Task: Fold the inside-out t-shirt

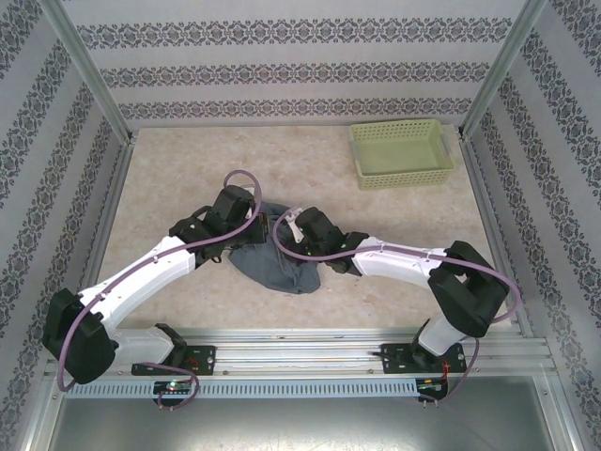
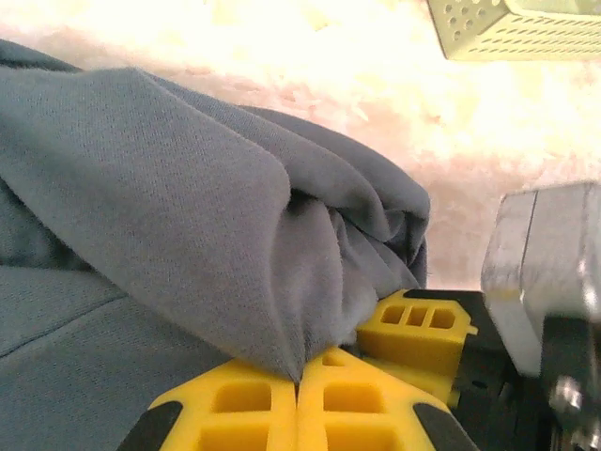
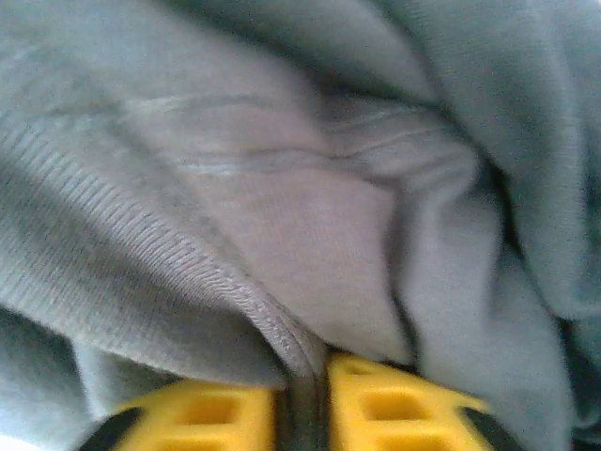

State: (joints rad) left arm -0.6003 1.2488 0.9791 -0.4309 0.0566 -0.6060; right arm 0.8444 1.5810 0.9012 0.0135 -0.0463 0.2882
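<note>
Overhead cam: my two wrists cover the far part of the inside-out t-shirt (image 1: 282, 268). Right wrist cam: cloth just ahead of the right gripper (image 3: 302, 376) is blurred, finger bases cropped at btm edge. Left wrist cam: basket (image 2: 512, 28), ahead-right of the left gripper (image 2: 299, 381), is cropped at top. Grey block (image 2: 540, 272) to its right is blurred, can't ID.

Damask-striped walls (image 1: 282, 56) around a beige marbled tabletop (image 1: 188, 169)

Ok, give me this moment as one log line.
left gripper: shut on shirt | right gripper: closing on shirt | shirt: bunched heap, not folded | basket: empty, apart from shirt
</note>
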